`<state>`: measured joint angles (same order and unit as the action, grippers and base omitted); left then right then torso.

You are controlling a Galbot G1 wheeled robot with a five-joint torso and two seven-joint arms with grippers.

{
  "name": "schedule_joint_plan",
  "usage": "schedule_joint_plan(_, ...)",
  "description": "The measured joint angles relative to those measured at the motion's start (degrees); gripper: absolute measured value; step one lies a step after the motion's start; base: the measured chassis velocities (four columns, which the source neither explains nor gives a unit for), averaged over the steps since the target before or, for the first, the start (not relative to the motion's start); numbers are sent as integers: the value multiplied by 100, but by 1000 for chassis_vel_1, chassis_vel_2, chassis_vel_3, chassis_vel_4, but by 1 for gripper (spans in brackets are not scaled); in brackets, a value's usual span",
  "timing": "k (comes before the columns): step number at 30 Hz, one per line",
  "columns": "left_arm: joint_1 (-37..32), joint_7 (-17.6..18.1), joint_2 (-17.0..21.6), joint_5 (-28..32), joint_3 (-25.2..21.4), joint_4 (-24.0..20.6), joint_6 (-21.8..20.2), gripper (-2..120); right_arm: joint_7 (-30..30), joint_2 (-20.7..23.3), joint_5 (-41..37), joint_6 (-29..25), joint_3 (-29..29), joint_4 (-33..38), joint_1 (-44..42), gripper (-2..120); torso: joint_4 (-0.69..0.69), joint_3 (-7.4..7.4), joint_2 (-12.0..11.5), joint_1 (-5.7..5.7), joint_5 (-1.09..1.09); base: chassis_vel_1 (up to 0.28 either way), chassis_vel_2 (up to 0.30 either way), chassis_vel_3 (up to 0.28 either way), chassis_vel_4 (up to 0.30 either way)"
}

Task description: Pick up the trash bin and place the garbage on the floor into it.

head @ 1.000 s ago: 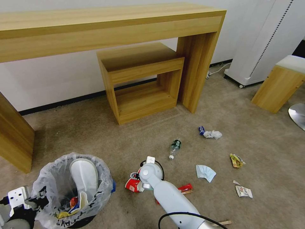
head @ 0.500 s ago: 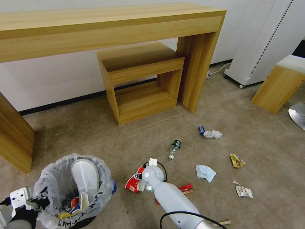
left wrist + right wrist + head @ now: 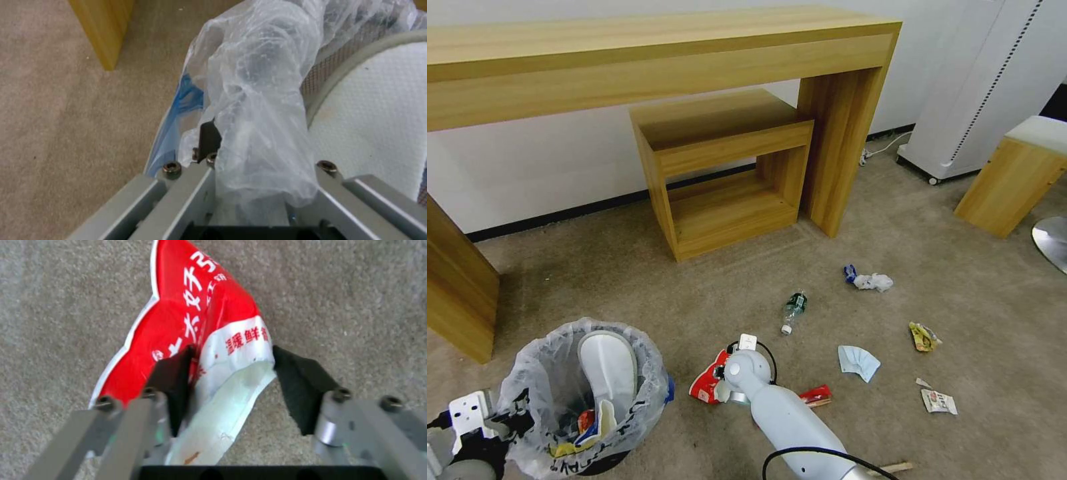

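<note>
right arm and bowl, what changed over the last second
The right end effector lowered slightly over the red-white bowl, its fingers now straddling it, open. The left end effector keeps gripping the bin. Bottle, mask and wrappers stayed put.

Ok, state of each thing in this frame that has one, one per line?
trash bin: upright, slipper and wrappers inside
left gripper: shut on bin's bagged rim
right gripper: open, straddling paper bowl
paper bowl: crushed, on floor
plastic bottle: lying down
face mask: flat on floor
</note>
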<state>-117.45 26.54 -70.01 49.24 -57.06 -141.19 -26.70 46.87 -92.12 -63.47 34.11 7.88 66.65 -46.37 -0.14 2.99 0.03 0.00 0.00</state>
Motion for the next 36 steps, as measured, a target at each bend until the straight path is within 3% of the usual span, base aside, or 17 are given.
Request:
schedule_joint_plan(13, 7, -47, 19, -19, 15, 7, 17, 1, -106, 197, -3, -53, -101, 334, -59, 1, 0, 1, 0, 0, 0, 0, 0, 0, 0)
schedule_joint_plan(22, 40, -71, 38, 29, 41, 49, -31, 1, -599, 1037, 496, -438, -348, 2092, -379, 1, -2, 1, 0, 0, 1, 0, 0, 0, 0)
schedule_joint_plan(25, 45, -82, 25, 38, 58, 64, -41, 1, -1741, 1471, 703, -1258, -708, 3347, -449, 1, 0, 0, 0, 0, 1, 0, 0, 0, 0)
schedule_joint_plan(26, 45, -82, 25, 38, 58, 64, -41, 1, -1741, 1471, 703, -1258, -708, 3347, -449, 1, 0, 0, 0, 0, 1, 0, 0, 0, 0)
schedule_joint_plan(27, 39, -83, 24, 50, 45, 62, -43, 1, -2404, 1628, 760, -1717, -809, 3735, -433, 1, -1, 0, 0, 0, 1, 0, 0, 0, 0)
schedule_joint_plan(30, 15, -85, 17, 69, 3, 24, -45, 1, -3617, 1918, 700, -2544, -877, 4382, -334, 1, 0, 0, 0, 0, 2, 0, 0, 0, 0)
schedule_joint_plan(31, 15, -85, 17, 69, 3, 24, -45, 1, -3617, 1918, 700, -2544, -877, 4382, -334, 1, 0, 0, 0, 0, 2, 0, 0, 0, 0)
schedule_joint_plan(33, 6, -98, -13, 66, -16, -5, -45, 1, -4394, 2101, 457, -2998, -818, 4942, -241, 1, 0, 0, 0, 0, 1, 0, 0, 0, 0)
schedule_joint_plan(36, 9, -105, -47, 60, -19, -39, -45, 1, -4798, 2171, 320, -3083, -695, 5216, -249, 1, 1, 0, 0, 0, 0, 0, 0, 0, 0)
